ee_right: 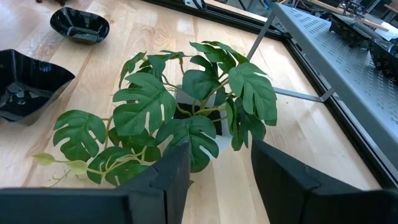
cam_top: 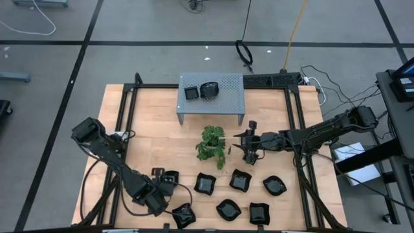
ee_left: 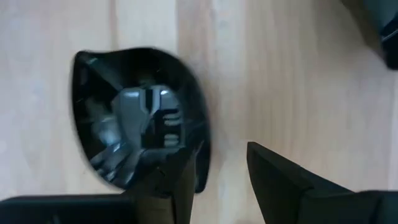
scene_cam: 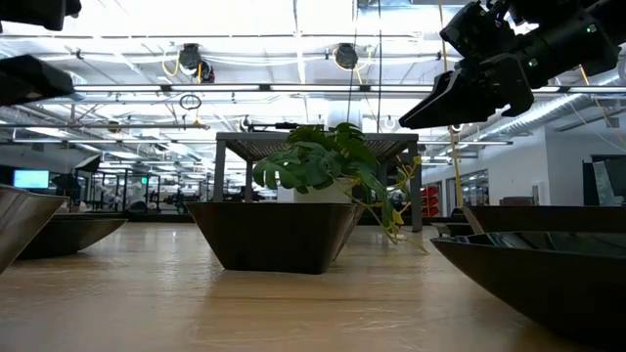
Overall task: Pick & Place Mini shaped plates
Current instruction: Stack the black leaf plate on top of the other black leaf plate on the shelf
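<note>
Left gripper (ee_left: 221,180), fingers apart, straddled the rim of a glossy black wavy-edged mini plate (ee_left: 134,134) near the tabletop's front-left corner; it needed to seat deeper before closing. Right gripper (cam_top: 249,144) hung parted mid-table.

Robotics lab / industrial workshop. Wooden table (cam_top: 162,139) in black metal frame (cam_top: 294,123), 2 robot arms mounted on it, grey concrete floor (cam_top: 129,26) w/ loose cables around table. Beyond table: exposed ceiling ducts (scene_cam: 196,59), strip lights, shelving, monitor (scene_cam: 29,178).
</note>
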### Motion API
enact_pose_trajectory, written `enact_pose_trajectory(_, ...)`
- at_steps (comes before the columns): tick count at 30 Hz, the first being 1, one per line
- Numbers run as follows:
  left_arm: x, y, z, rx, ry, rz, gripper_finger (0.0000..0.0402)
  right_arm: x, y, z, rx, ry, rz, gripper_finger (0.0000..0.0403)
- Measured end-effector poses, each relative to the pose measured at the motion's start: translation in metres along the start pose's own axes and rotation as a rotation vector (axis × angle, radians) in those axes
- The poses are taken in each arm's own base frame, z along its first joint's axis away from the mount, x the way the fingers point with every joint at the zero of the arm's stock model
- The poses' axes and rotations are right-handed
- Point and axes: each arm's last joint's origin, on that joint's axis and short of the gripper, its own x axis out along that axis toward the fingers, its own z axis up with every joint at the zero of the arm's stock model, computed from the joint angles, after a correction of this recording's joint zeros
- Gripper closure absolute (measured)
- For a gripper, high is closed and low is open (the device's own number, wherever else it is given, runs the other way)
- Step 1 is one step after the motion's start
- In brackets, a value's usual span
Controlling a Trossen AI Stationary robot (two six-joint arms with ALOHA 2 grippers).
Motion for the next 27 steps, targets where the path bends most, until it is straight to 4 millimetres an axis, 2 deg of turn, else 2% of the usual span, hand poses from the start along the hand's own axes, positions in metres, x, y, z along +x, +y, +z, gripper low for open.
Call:
enact_pose_trajectory(8, 0.01, 0.004, -0.004, 0.022, -0.053, 0.048, 0.0252, 0.0, 0.0, 0.0, 0.0, 0.0, 0.0, 0.0245)
enact_pose_trajectory(15, 0.021, 0.006, -0.008, 0.009, -0.094, 0.024, 0.0252, 0.0, 0.0, 0.0, 0.0, 0.0, 0.0, 0.0245)
enact_pose_trajectory(23, 0.028, 0.014, -0.015, 0.003, -0.111, 0.116, 0.0253, 0.0, 0.0, 0.0, 0.0, 0.0, 0.0, 0.0245)
enact_pose_trajectory(27, 0.03, 0.017, -0.015, -0.013, -0.1, 0.125, 0.0273, 0.0, 0.0, 0.0, 0.0, 0.0, 0.0, 0.0245)
